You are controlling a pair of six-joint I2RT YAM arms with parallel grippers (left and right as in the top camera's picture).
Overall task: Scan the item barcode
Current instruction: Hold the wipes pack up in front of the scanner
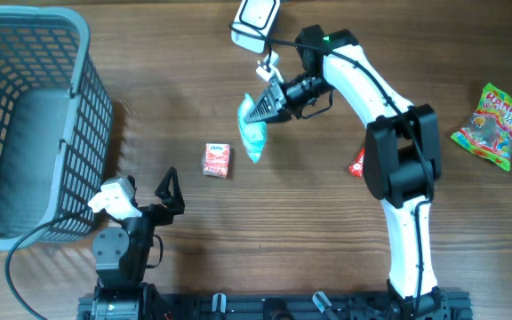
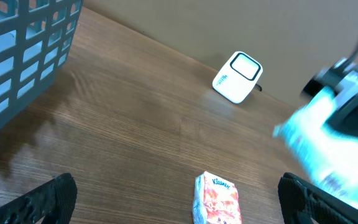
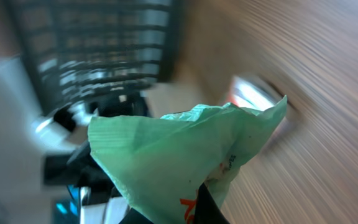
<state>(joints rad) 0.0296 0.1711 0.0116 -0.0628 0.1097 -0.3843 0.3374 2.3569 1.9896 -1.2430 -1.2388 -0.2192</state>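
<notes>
**Ana:** At upper centre of the overhead view, what is the right gripper (image 1: 260, 110) doing?

**Ben:** Its jaws are clamped together on the top edge of a teal packet (image 1: 252, 135), which hangs below them. In the right wrist view the crumpled green film fills the middle of the frame.

**Ana:** And the arm behind it?

**Ben:** The wrist points toward the left of the frame. The white forearm runs from it down and right to a black elbow, then the arm drops straight to the base at the bottom edge.

**Ana:** Where is the scanner?

**Ben:** The white scanner (image 1: 256, 18) sits at the top edge, just above the gripper and apart from the packet.

**Ana:** The other arm?

**Ben:** It is folded at lower left beside the grey basket (image 1: 87, 53). The left gripper (image 1: 169, 180) has its jaws wide apart. A Kleenex pack (image 1: 217, 160) lies on the table (image 1: 327, 231) between the two grippers.
</notes>
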